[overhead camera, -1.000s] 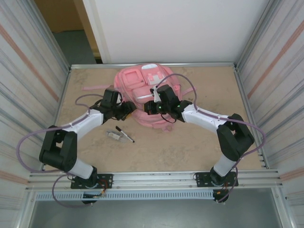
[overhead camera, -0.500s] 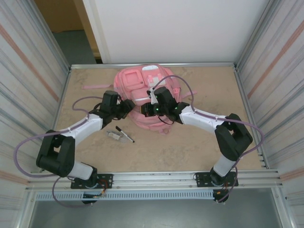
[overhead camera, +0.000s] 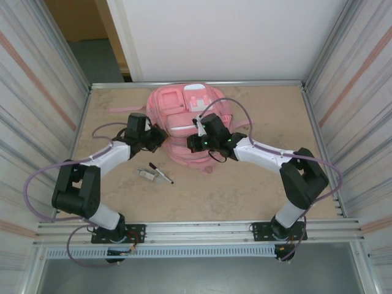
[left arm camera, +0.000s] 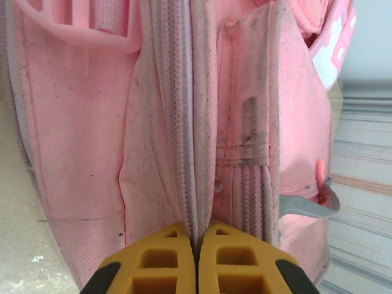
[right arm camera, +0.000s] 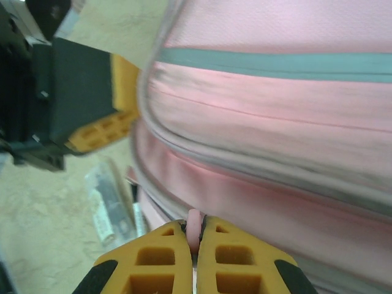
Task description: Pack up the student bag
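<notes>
While L gripper (left arm camera: 197,233) nips student bag (overhead camera: 182,101), R gripper (right arm camera: 195,237) nips its pink tab (right arm camera: 193,217)

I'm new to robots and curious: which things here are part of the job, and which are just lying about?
In the job: student bag; left gripper, pinching its zip seam; right gripper, pinching a pink tab on it.
Lying about: black pen; small clear packet; both untouched.
</notes>
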Controlling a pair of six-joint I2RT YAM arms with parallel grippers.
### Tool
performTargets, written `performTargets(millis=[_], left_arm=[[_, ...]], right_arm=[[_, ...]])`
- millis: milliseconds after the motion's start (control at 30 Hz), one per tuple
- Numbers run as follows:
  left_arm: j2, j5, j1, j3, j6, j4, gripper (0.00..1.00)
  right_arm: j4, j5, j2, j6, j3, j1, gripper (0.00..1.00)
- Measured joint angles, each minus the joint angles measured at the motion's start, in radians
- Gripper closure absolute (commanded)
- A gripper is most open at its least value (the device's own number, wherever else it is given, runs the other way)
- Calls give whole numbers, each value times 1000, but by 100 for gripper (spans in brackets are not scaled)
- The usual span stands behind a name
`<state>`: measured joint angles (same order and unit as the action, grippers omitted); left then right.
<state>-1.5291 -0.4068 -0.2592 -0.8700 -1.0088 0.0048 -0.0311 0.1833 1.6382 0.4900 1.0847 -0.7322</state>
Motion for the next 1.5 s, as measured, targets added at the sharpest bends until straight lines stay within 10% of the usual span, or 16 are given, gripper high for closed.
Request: performTargets(millis=[433, 667, 933, 1500], left_arm=[[-344, -269, 141, -401, 246, -278, 99], [-466, -291, 188, -568, 291, -363, 63], [-248, -220, 216, -423, 299, -431, 43], [26, -128, 30, -76, 102, -308, 45]], right_arm=[[2, -90, -170, -192, -156, 174, 100], [-21, -77, -172, -245, -137, 138, 100], [-59, -44, -83, -212, -17, 41, 100], [39, 54, 42, -75, 51, -56, 100]])
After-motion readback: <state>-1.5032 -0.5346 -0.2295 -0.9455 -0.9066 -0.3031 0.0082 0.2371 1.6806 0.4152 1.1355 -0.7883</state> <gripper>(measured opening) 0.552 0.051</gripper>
